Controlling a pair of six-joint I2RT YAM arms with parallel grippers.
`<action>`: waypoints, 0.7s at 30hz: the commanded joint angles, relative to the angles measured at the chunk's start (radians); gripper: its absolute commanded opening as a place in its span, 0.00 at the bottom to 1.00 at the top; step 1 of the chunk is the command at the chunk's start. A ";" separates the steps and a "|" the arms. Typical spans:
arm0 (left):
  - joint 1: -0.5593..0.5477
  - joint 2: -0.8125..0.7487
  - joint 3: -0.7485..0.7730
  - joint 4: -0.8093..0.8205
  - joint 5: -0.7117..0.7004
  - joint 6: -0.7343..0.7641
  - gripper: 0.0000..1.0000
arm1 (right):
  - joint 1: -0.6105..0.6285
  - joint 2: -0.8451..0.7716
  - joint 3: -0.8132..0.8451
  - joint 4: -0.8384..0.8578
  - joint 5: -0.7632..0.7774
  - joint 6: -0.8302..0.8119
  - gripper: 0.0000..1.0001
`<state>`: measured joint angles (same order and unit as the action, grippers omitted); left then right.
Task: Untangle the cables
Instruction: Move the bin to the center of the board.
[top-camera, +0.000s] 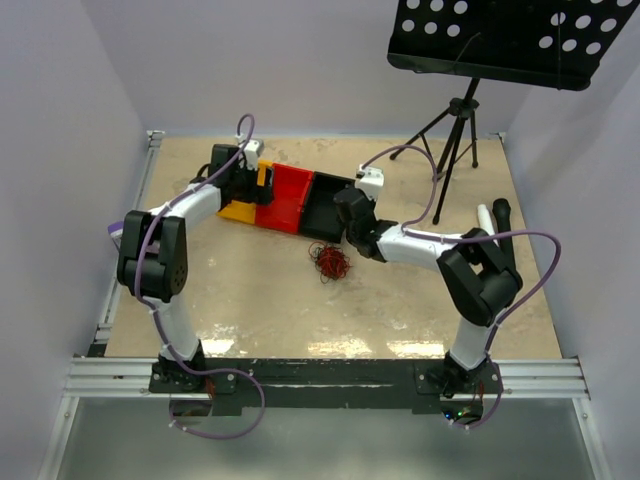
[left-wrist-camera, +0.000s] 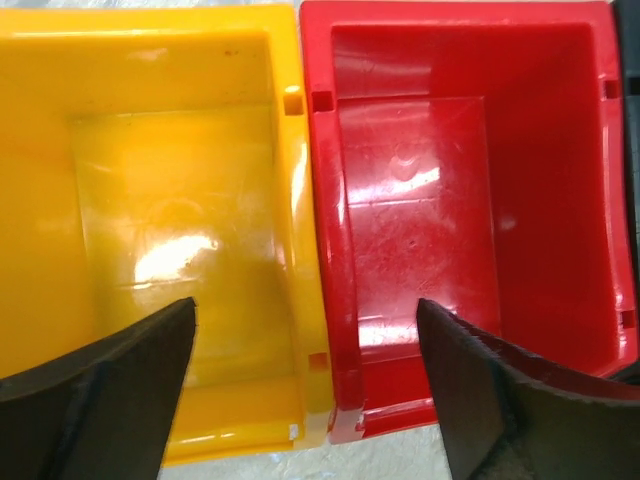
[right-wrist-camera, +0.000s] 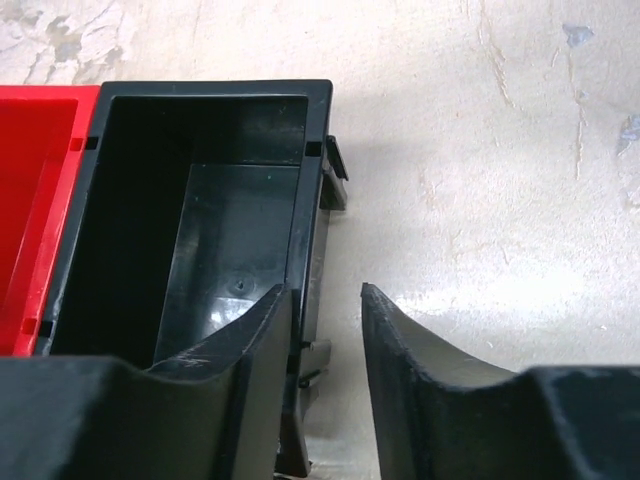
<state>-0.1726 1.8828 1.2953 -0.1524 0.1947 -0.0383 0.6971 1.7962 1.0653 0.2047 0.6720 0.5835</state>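
The cables (top-camera: 331, 262) lie in a red-and-dark snarl on the open table (top-camera: 250, 290), just in front of the black bin (top-camera: 320, 212) and clear of both arms. The left gripper (left-wrist-camera: 305, 390) hangs spread wide above the shared rim of the yellow bin (left-wrist-camera: 40, 150) and red bin (left-wrist-camera: 560, 200). The right gripper (right-wrist-camera: 328, 370) is narrowed astride the black bin's right wall. Bare table shows beside its outer finger, and the inner one may be touching the wall.

Yellow bin (left-wrist-camera: 40, 200), red bin (left-wrist-camera: 560, 200) and black bin (right-wrist-camera: 215, 90) are glossy moulded plastic; the tabletop (right-wrist-camera: 480, 150) looks shiny and mottled
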 joint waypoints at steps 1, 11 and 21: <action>-0.040 -0.001 -0.025 0.066 0.049 0.034 0.83 | -0.010 0.020 0.041 0.032 0.034 -0.014 0.36; -0.126 -0.063 -0.152 0.062 0.043 0.107 0.74 | -0.044 0.020 0.015 0.010 0.041 -0.010 0.36; -0.169 -0.117 -0.214 0.011 0.080 0.065 0.71 | -0.057 -0.014 -0.008 -0.102 0.037 0.053 0.45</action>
<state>-0.3065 1.8286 1.1141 -0.0971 0.2173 0.0452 0.6449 1.8114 1.0668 0.1654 0.6899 0.5949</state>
